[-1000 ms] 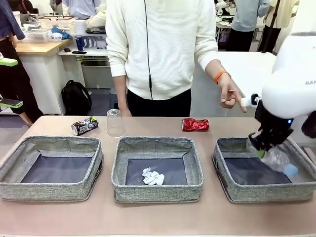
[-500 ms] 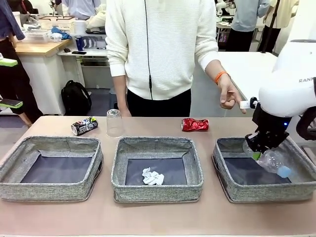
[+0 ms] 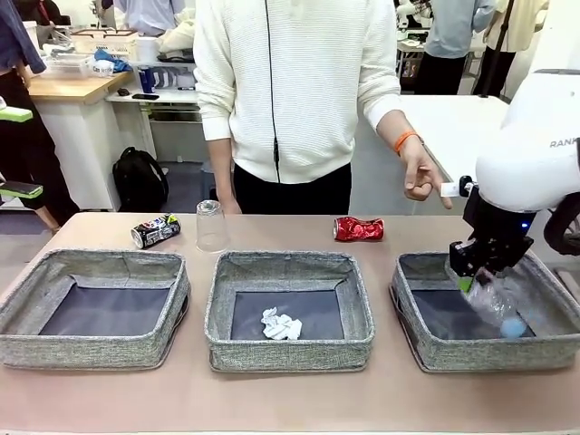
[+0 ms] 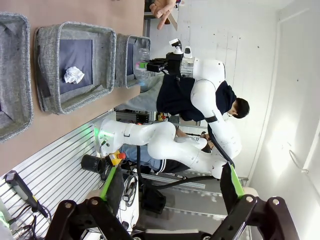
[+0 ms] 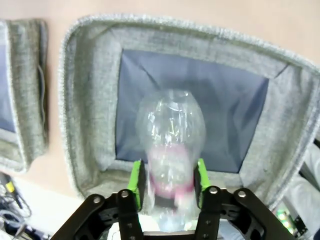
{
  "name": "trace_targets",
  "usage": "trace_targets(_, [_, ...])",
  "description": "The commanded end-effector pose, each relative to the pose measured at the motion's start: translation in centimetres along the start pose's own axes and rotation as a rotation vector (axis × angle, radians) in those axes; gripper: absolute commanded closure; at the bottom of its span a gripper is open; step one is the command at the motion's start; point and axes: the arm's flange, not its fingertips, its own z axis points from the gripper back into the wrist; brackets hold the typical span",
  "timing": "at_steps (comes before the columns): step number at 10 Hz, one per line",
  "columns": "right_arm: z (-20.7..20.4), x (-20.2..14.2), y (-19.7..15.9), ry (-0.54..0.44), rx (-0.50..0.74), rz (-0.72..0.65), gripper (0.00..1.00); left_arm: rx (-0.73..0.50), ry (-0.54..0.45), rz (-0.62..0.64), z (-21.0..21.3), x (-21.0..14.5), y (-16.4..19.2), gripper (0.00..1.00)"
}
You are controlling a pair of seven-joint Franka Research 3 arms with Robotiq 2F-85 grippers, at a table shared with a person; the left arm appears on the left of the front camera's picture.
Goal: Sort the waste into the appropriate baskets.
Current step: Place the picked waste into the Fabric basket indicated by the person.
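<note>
Brown tabletop (image 3: 290,399) in a white-walled room (image 4: 300,75) holds grey baskets (image 3: 288,350); right tool (image 5: 168,173) pinches bottle (image 5: 170,125), left tool (image 4: 168,184) spread.

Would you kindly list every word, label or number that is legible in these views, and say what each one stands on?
"RANK": letters on the right arm, cut off by the picture's edge.
Dark printed can: print too small to read.
Crushed red can: markings too small to read.
Clear bottle in the right gripper: pink label blurred, unreadable.
</note>
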Motion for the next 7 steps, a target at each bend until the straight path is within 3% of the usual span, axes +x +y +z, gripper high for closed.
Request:
trace_targets(1, [0.4,0.3,-0.4,0.002,0.029,0.022,0.00,-0.019,-0.003,-0.021,0.0,0.0,-0.2,0.00])
trace_targets(7, [1.5,0.5,-0.1,-0.002,0.077,-0.005,0.00,-0.019,-0.003,-0.021,0.0,0.0,-0.2,0.00])
